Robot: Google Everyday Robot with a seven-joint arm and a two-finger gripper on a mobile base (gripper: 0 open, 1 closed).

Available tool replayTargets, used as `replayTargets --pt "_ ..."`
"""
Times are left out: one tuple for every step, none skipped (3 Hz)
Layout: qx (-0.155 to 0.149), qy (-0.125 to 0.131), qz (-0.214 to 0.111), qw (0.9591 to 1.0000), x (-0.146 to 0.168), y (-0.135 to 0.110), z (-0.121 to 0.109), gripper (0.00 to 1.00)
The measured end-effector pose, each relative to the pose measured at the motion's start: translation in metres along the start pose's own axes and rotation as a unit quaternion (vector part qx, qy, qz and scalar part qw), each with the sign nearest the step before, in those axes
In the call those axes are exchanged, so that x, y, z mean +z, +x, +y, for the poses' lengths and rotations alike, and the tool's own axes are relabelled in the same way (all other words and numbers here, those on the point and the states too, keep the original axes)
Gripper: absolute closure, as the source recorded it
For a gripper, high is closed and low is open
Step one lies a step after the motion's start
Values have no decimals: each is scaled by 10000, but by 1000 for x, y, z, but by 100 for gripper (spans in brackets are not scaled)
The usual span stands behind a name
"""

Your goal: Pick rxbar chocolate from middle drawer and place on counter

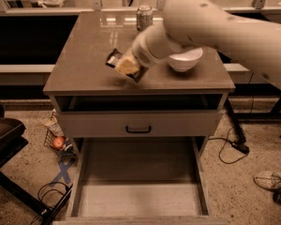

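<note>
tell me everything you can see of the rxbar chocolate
The rxbar chocolate is a small flat dark wrapper with pale markings, tilted, one end poking out of the hand, which is shut on it. It hangs over the front middle of the counter, apparently clear of the slab, with a faint shadow beneath. Its other end also sticks out past the fingers.

White bowl [187,63], soda can [144,16]
</note>
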State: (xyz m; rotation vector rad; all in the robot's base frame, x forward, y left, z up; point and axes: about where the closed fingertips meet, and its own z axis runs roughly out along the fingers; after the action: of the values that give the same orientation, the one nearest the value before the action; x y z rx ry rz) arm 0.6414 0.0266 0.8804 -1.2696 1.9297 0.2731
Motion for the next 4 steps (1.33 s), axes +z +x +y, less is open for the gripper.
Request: replayTargets --pt "139 -162 -102 9997 57 -51 -23 100" --pt "168 -303 -303 9989 103 -81 -44 100" --pt "189 -416 -493 9977 143 -98 -57 100" --pt "191 -432 -544 9974 151 -103 -60 78"
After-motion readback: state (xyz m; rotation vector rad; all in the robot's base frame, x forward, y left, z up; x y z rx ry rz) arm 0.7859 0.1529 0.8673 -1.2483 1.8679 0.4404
